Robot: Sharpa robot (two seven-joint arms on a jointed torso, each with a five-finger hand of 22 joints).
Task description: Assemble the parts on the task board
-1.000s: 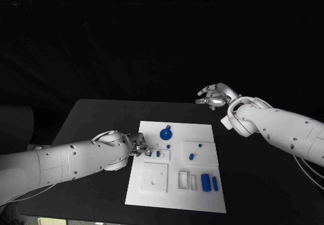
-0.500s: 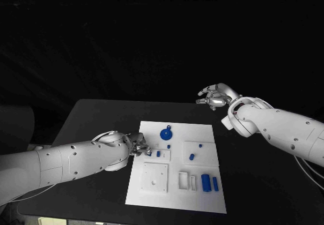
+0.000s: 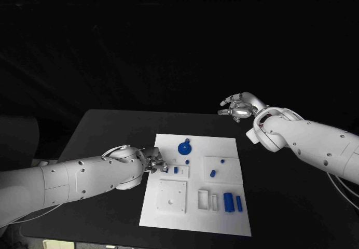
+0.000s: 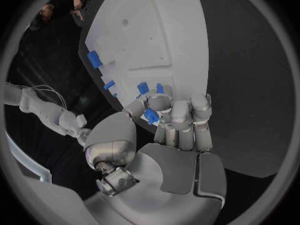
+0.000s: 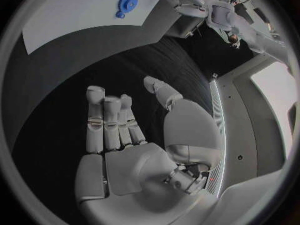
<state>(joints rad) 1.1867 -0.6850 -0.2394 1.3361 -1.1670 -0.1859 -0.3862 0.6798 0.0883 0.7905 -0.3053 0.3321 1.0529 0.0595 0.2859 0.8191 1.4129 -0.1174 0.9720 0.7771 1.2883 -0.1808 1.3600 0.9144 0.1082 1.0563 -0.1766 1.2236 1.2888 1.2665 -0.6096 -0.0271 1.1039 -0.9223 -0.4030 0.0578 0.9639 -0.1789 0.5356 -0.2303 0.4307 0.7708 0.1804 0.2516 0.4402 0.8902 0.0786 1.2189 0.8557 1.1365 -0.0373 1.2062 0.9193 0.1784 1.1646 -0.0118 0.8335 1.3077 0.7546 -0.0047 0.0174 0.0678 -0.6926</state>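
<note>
Resting at the nine o'clock edge of the task board (image 3: 224, 218), the left hand (image 3: 153, 160) pinches a small blue part (image 4: 150, 116) between its thumb and curled fingers, as the left wrist view shows plainly; two more little blue parts (image 4: 150, 88) lie on the board just beyond its fingertips. The white board sits in the middle of the black counter (image 3: 105, 129); toward its twelve o'clock end lies a round blue disc (image 3: 183, 149) with a small tab; at the three o'clock edge, a raised white square block (image 3: 222, 169) carries a short blue piece (image 3: 212, 173) and a smaller one at its two o'clock corner; at the board's seven o'clock stands another white square block (image 3: 171, 196) with a small hole in it; at five o'clock, narrow white slots (image 3: 203, 199) stand beside two upright blue bars (image 3: 232, 202). The right hand (image 3: 239, 108) hangs off the board at one o'clock, over the counter's far edge, holding nothing, its fingers loosely spread and apart.
</note>
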